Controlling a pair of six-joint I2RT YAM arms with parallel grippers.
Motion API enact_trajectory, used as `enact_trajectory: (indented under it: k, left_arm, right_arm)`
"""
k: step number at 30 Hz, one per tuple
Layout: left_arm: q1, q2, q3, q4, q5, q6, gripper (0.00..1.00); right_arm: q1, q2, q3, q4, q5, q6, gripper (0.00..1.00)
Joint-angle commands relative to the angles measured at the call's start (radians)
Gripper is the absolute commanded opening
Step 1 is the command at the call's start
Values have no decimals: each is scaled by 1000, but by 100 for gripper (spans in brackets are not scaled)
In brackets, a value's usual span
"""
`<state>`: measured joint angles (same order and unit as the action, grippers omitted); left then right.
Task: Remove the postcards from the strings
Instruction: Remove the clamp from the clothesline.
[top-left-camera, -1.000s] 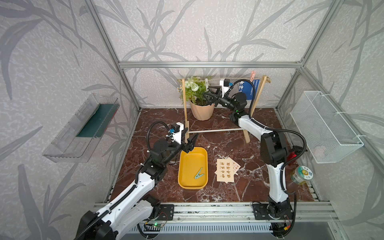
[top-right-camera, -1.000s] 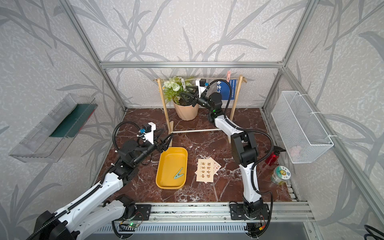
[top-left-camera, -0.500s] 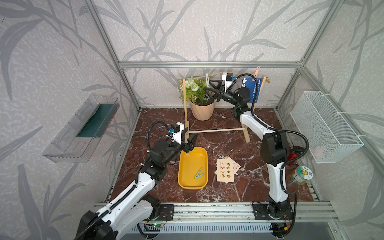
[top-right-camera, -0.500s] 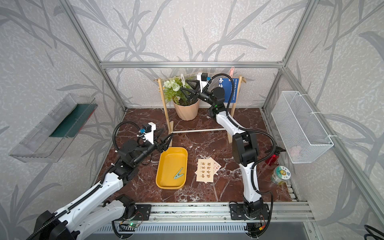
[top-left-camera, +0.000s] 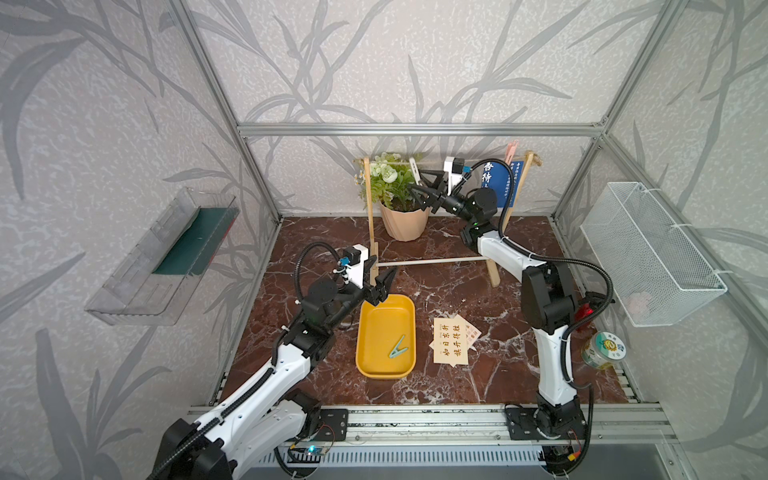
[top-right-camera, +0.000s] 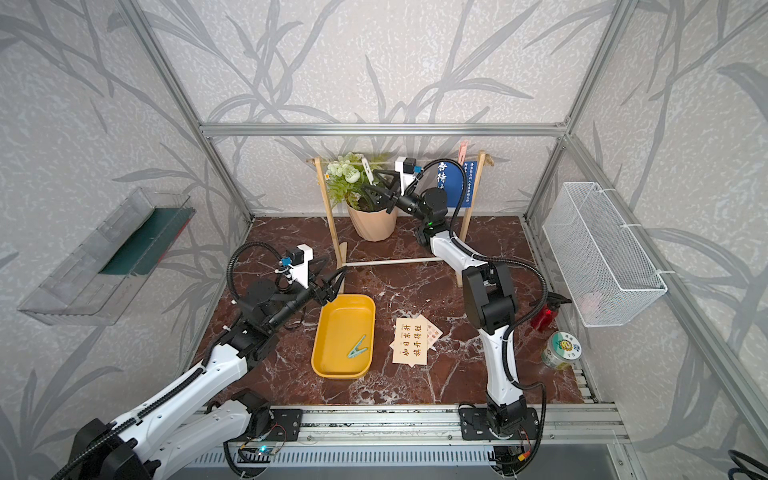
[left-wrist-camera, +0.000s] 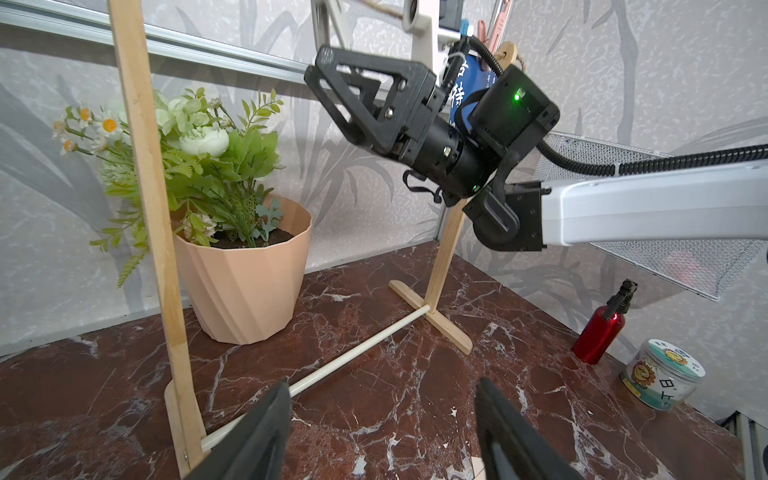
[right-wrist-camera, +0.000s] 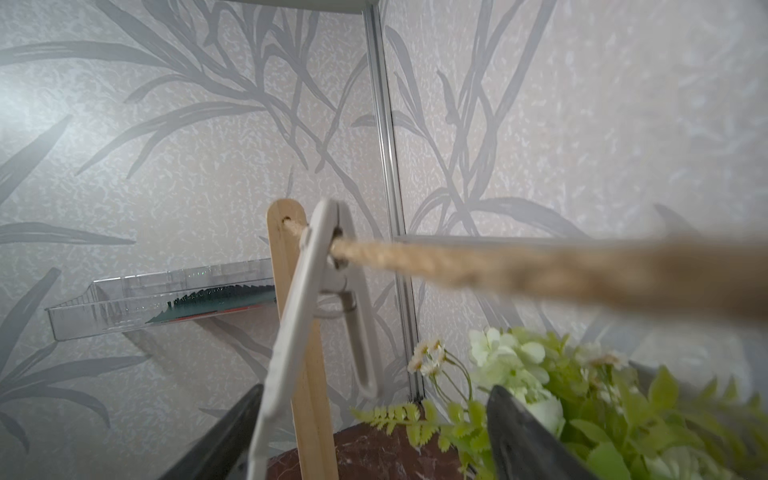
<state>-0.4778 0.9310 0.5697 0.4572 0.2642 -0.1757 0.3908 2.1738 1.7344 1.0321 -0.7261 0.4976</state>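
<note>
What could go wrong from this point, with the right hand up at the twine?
The right hand stands open with a white peg on the twine between its fingers; pulling without squeezing the peg open could drag the twine and tip the wooden rack. The flowers sit close beside its fingers and may snag. The blue postcard hangs behind the right arm; a backward swing might knock it.
</note>
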Motion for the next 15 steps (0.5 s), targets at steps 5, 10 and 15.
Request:
enact_trajectory:
  k: [5, 10, 15]
  left_arm:
    - [-3, -11, 18, 43, 13, -1, 71]
    - [-2, -17, 22, 40, 16, -2, 71]
    - [-2, -29, 21, 31, 11, 4, 71]
  right_arm:
    - [11, -60, -108, 204, 76, 7, 80]
    - [22, -45, -111, 286, 127, -1, 81]
    - [33, -12, -83, 344, 148, -19, 83]
